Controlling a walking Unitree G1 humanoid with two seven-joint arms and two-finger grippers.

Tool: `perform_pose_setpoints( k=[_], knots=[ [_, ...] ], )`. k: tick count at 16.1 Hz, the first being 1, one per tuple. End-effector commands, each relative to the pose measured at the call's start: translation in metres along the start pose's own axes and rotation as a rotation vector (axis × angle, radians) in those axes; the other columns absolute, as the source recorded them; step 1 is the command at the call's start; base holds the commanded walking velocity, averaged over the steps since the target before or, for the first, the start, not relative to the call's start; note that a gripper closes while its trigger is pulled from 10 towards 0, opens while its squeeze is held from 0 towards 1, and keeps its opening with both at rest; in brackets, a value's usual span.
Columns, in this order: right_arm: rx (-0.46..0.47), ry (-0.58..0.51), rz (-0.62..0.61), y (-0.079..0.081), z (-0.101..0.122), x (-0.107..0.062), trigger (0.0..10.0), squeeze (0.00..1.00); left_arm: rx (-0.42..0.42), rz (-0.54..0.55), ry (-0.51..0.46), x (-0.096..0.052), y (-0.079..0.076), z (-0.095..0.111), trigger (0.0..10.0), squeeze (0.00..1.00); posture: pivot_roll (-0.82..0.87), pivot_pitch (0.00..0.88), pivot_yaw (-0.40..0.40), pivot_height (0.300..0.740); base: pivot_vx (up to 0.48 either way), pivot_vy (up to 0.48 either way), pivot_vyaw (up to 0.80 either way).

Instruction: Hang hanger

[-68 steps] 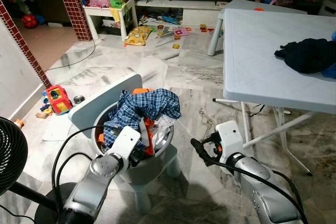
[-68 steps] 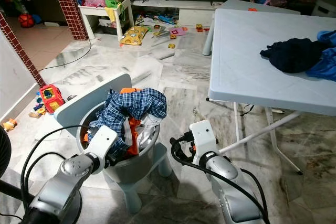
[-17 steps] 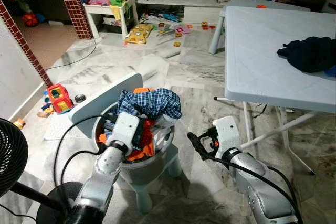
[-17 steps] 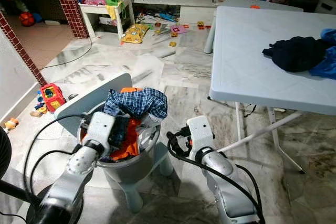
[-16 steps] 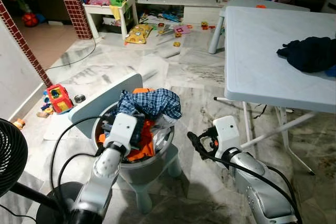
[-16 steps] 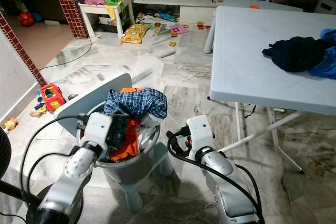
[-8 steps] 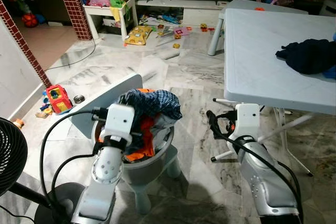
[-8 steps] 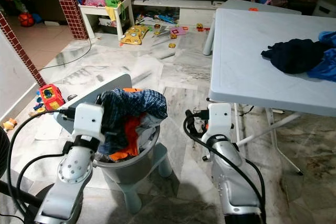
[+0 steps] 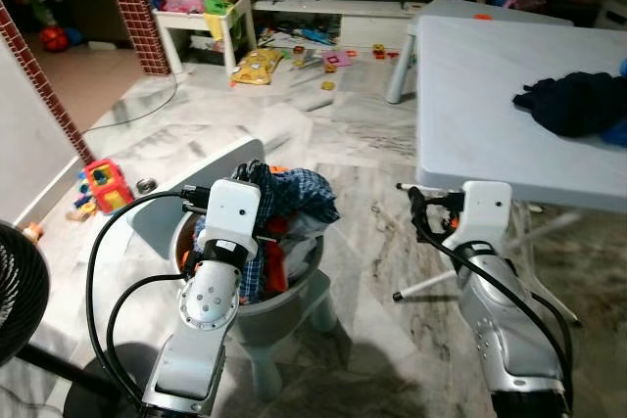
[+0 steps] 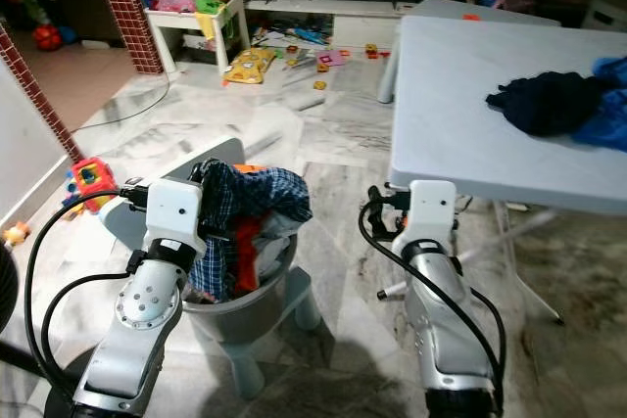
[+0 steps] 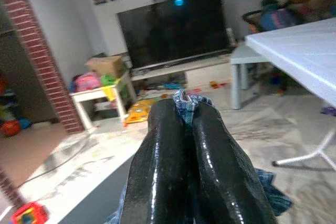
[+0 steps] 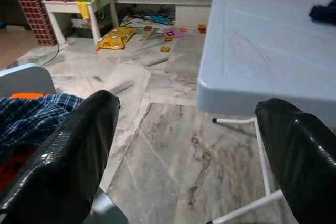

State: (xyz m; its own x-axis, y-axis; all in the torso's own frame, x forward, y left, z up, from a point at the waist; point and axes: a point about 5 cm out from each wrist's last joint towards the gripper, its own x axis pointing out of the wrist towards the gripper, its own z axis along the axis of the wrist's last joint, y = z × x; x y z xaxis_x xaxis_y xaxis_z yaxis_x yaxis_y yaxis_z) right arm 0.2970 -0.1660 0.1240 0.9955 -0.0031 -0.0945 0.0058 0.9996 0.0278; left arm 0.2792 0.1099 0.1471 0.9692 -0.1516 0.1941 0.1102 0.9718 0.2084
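Note:
A blue plaid shirt (image 9: 299, 195) tops a heap of clothes with an orange garment (image 9: 270, 263) in a grey basin (image 9: 286, 299) on a small white chair (image 9: 186, 193). My left gripper (image 9: 254, 177) is shut on a fold of the plaid shirt (image 11: 184, 98), holding it up above the heap. To the right of the basin, my right gripper (image 9: 419, 208) stands open with nothing between its fingers (image 12: 79, 145), just in front of the grey folding table's near edge (image 12: 247, 93). I see no hanger.
The folding table (image 9: 470, 85) at the right carries dark and blue clothes (image 9: 573, 100). A black fan (image 9: 20, 286) stands at the lower left. Toys (image 9: 101, 183) lie by the brick-patterned wall and further back near a low white table (image 9: 201, 22). Marble floor lies between.
My left gripper has risen from the basin, pulling the plaid shirt up with it. My right arm has lifted and swung right, toward the table's edge.

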Motion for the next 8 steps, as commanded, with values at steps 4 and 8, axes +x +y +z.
perform_pose_setpoints(
  k=[4, 8],
  knots=[
    [0.004, 0.007, 0.008, 0.0004, -0.0019, 0.0009, 10.0, 0.0, -0.033, -0.021, -0.002, 0.0068, -0.0034, 0.0037, 10.0, 0.0, -0.17, 0.0, 0.017, 0.74, 0.0, -0.186, 0.0],
    [-0.002, 0.0, 0.013, 0.0019, -0.0012, 0.0016, 10.0, 0.0, -0.044, -0.03, -0.002, 0.0077, -0.0056, 0.0048, 10.0, 0.0, -0.17, 0.0, 0.017, 0.74, 0.0, -0.389, 0.0]
  ],
)
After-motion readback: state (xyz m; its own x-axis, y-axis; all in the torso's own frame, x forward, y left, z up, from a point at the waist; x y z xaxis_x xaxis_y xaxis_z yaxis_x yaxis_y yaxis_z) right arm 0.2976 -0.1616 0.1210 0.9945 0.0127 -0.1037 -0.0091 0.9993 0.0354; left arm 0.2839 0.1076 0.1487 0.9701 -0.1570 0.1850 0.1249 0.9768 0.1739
